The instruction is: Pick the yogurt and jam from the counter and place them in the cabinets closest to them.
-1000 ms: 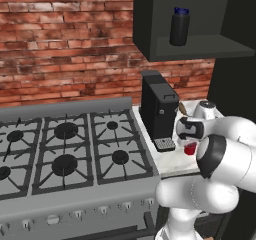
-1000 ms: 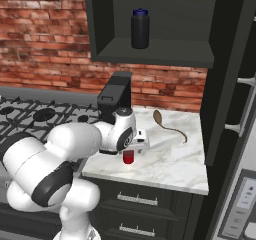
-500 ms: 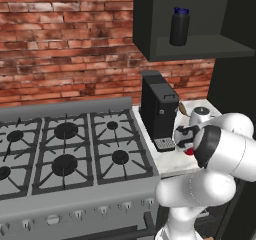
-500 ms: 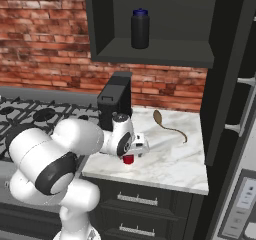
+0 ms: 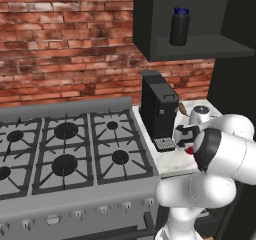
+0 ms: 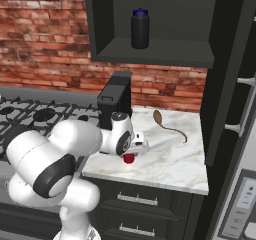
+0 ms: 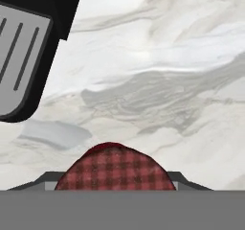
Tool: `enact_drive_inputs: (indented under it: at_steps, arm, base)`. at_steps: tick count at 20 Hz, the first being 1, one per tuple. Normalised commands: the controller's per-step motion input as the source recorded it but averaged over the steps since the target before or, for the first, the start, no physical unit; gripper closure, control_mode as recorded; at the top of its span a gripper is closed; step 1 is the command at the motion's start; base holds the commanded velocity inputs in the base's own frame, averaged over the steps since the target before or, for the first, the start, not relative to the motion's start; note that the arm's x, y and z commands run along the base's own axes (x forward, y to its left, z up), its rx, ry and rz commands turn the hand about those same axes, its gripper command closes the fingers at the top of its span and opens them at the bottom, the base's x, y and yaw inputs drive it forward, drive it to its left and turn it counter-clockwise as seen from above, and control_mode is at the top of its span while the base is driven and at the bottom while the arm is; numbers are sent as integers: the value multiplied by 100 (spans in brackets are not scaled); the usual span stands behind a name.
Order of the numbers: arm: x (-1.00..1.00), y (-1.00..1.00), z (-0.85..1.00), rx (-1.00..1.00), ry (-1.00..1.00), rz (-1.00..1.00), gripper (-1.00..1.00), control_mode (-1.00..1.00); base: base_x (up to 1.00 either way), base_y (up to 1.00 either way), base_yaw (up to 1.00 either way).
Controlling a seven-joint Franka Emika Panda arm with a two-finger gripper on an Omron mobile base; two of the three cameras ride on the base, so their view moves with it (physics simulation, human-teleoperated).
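Observation:
The jam point(image 7: 115, 169) is a small jar with a red checked lid, standing on the white marble counter point(image 7: 158, 80) near its front edge. My gripper point(image 7: 114, 178) is straight over it, open, with a fingertip at each side of the lid. From the right base view, the jam point(image 6: 129, 158) peeks out under the hand point(image 6: 131, 150); from the left, the jam point(image 5: 189, 150) is a red sliver behind the wrist. The yogurt point(image 6: 140, 29), a dark bottle with a blue cap, stands on the shelf of the open black cabinet point(image 6: 150, 51) above, also seen as yogurt point(image 5: 179, 26).
A black coffee machine point(image 6: 114, 101) stands just left of the jam, its grey drip tray point(image 7: 19, 56) close by. A brown spoon point(image 6: 167, 124) lies further back on the counter. The gas stove point(image 5: 65, 144) is to the left, tall dark units point(image 6: 240, 134) to the right.
The hand has come down and forward over the jam, and the elbow has risen a little. The jam and the yogurt have stayed where they were.

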Motion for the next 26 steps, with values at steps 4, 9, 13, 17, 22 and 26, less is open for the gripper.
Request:
enact_drive_inputs:
  at_steps: [4,9,13,17,22,26]
  arm:
    - [-1,0,53,2,-2,0,100,-100]
    - [-4,0,61,0,0,0,100,-100]
    - [-4,-1,63,0,0,0,100,-100]
    - [-4,-2,64,1,-1,0,100,-100]
    - [-8,-10,62,3,-4,0,100,-100]
    - [-7,-12,60,4,-2,0,100,-100]
  base:
    - [0,0,0]
    - [0,0,0]
    - [0,0,0]
    - [0,0,0]
    - [0,0,0]
    - [0,0,0]
